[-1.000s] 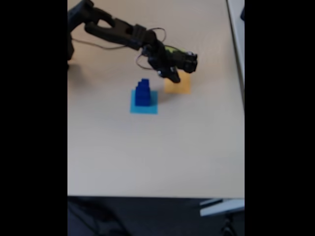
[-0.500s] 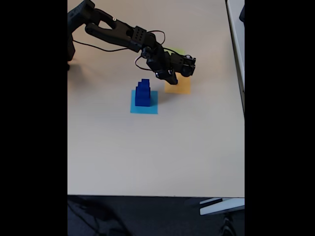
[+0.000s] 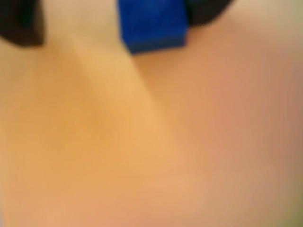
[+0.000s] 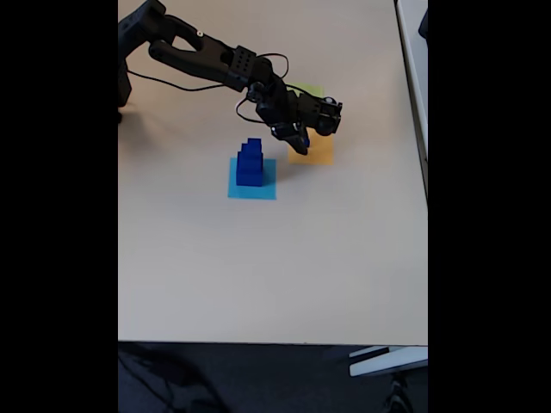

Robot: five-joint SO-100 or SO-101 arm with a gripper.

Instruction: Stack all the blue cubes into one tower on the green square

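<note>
Tower (image 4: 250, 163) of blue cubes: I log it as a stepped dark blue column, largest cube lowest, standing on the light blue square (image 4: 252, 188) near the middle of the tan table (image 4: 275, 267) in the fixed view. I count about four steps, though the small size leaves the count uncertain.

Green square (image 4: 311, 89): a pale yellow-green corner shows beyond the arm, just right of centre near the top of the fixed view, with no cube seen on the part I can make out.

Orange square (image 4: 315, 152): lies just right of the light blue square, partly under the gripper.

Arm (image 4: 207, 58): black, reaching from the upper left corner down toward the orange square, cable looping beside it.

Gripper (image 4: 295, 138): hangs at the near-left edge of the orange square, just right of the tower's top. From the fixed view I cannot tell how its jaws stand.

Wrist view: heavily blurred. I note a blue cube (image 3: 151, 23) at the top edge with dark shapes either side; whether those clamp it I cannot tell. Orange blur lies below.
</note>
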